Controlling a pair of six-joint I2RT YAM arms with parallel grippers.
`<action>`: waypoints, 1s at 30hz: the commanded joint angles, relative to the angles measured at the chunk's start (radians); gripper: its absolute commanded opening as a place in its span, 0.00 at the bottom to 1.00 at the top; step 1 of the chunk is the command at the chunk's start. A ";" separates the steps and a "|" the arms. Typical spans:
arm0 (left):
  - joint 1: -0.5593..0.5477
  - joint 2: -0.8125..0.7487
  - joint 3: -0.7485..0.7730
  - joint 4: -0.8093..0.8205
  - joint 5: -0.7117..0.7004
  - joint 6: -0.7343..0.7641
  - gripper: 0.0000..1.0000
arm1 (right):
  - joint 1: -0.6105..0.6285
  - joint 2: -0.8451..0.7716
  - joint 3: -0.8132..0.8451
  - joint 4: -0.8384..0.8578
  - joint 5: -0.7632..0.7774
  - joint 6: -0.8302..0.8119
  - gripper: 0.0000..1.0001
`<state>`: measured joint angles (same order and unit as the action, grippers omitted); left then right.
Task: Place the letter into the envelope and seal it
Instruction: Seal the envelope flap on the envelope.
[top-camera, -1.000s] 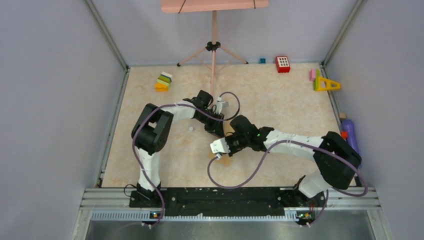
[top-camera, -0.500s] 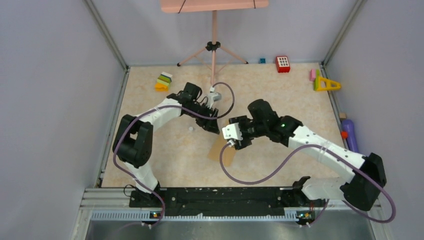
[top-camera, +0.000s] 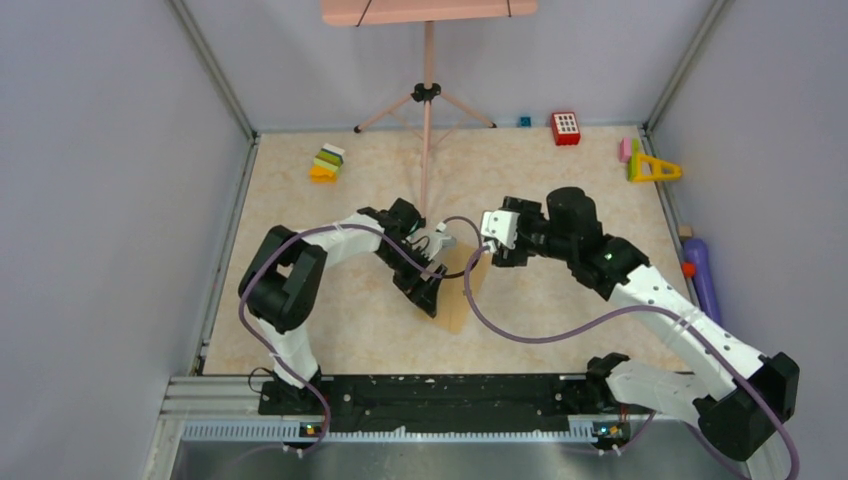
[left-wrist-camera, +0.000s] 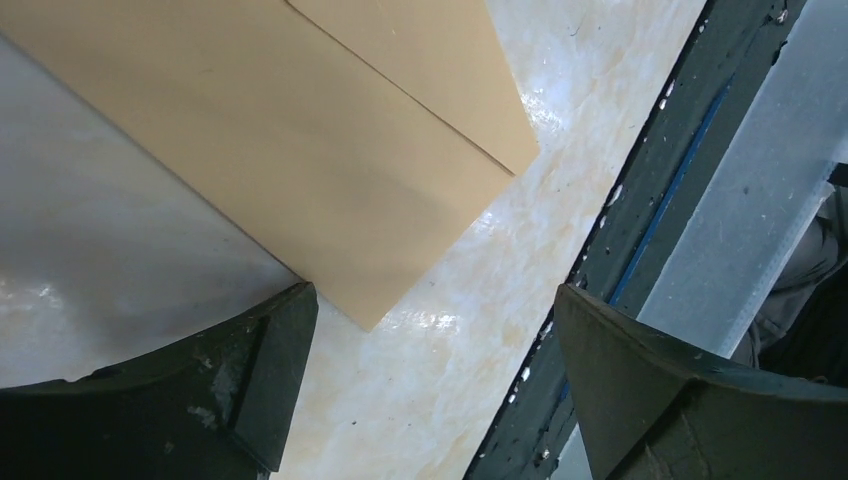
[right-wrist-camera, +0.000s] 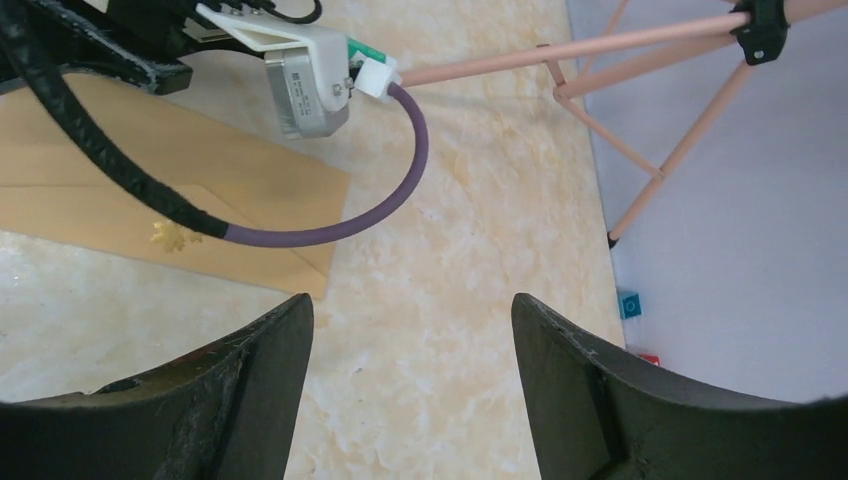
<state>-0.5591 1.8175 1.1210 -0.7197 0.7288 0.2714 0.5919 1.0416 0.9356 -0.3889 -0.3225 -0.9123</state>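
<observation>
Looks down between the dark fingers (right-wrist-camera: 250, 390) of the right gripper (right-wrist-camera: 410, 310), spread wide with nothing between them, above the marbled table (right-wrist-camera: 470, 230). Catches the envelope (right-wrist-camera: 120, 190) lying flat at the left, with a flap seam and a small gold mark showing. Finds a purple cable (right-wrist-camera: 400, 190) looping over its right end from a white module (right-wrist-camera: 305, 75). Takes in a pink tripod (right-wrist-camera: 600, 42) at the table's edge by the wall (right-wrist-camera: 760, 250), with a blue cube (right-wrist-camera: 629, 303) just past that edge.

One envelope (top-camera: 452, 312), one tripod (top-camera: 427, 93), one red block (top-camera: 565, 128), one purple bottle (top-camera: 699, 268) and two arms (top-camera: 345, 226) (top-camera: 655, 290) are counted in view.
</observation>
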 joint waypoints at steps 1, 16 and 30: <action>-0.032 0.061 0.032 -0.047 -0.021 0.028 0.96 | -0.012 -0.038 0.016 0.051 0.053 0.058 0.72; -0.207 0.272 0.292 -0.025 0.091 -0.084 0.98 | -0.104 -0.043 0.096 0.103 0.147 0.178 0.76; -0.226 0.400 0.656 0.106 0.105 -0.268 0.98 | -0.126 -0.064 0.258 -0.057 0.105 0.164 0.76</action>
<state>-0.7918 2.2368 1.7210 -0.6613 0.8043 0.0254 0.4751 0.9951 1.1072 -0.3614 -0.1368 -0.7544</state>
